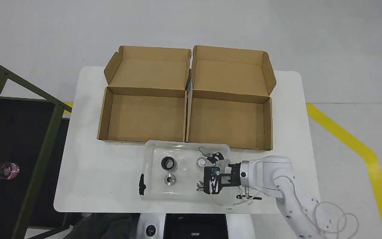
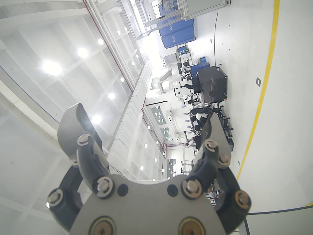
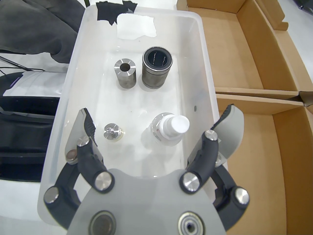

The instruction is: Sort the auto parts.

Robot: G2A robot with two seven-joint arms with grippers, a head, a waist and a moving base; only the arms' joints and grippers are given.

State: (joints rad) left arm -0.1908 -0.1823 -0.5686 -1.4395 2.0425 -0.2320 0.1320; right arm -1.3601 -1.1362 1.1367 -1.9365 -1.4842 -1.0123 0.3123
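Sorting is being judged not yet begun: the right tool (image 3: 157, 112) is being held open, empty, above the bin (image 3: 207, 57) of parts (image 3: 157, 74), both cardboard boxes (image 1: 143, 116) bare.

Right gripper (image 3: 157, 112) spread over clear bin (image 3: 206, 57)
Between its fingers (image 3: 86, 123): metal cap (image 3: 112, 131), white-capped bottle (image 3: 171, 128); beyond them, bushing (image 3: 126, 74) and bearing (image 3: 156, 67).

no text, label, number or sign can be read on the clear bin (image 3: 74, 57) or the cardboard boxes (image 3: 232, 50).
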